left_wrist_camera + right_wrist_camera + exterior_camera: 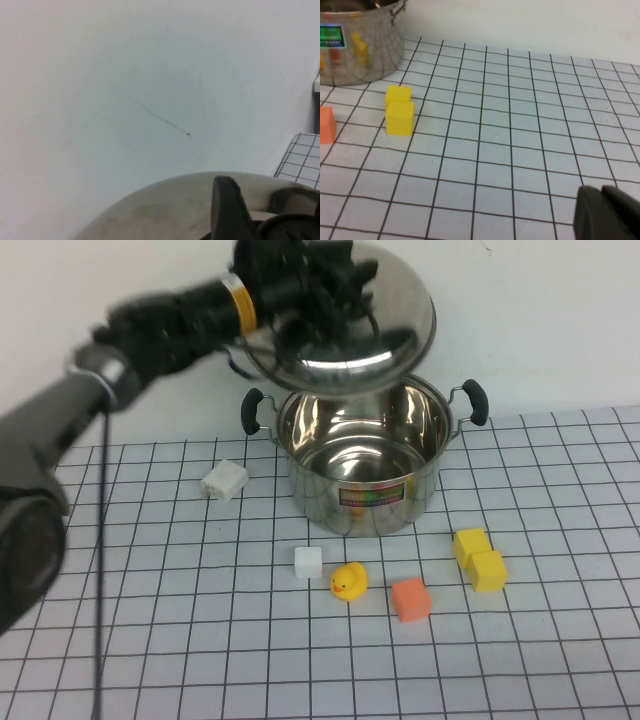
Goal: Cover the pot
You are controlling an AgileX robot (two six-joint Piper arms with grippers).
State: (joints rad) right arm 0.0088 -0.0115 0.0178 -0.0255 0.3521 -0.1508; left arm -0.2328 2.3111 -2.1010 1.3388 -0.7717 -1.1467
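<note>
Pot (pixel 362 465), shiny steel with two black side handles and a colourful label on its wall, stands uncovered toward the back of the gridded surface (pixel 560 660), and nothing lies inside it. From the left of the high view the left arm reaches up and across, and the left gripper (pixel 305 285) hangs above the pot's rear rim with its fingers pinching the top of the domed steel lid (pixel 385 325). That lid is tilted, its lower edge just above the pot's mouth without resting on it. In the left wrist view the lid's dome (pixel 165 207) fills the lower part beneath a dark finger (pixel 227 207), with the pale wall behind.

The right gripper (pixel 610 215) shows only as a dark tip in its own wrist view, low over the surface and well apart from the pot; its fingers are shut.
</note>
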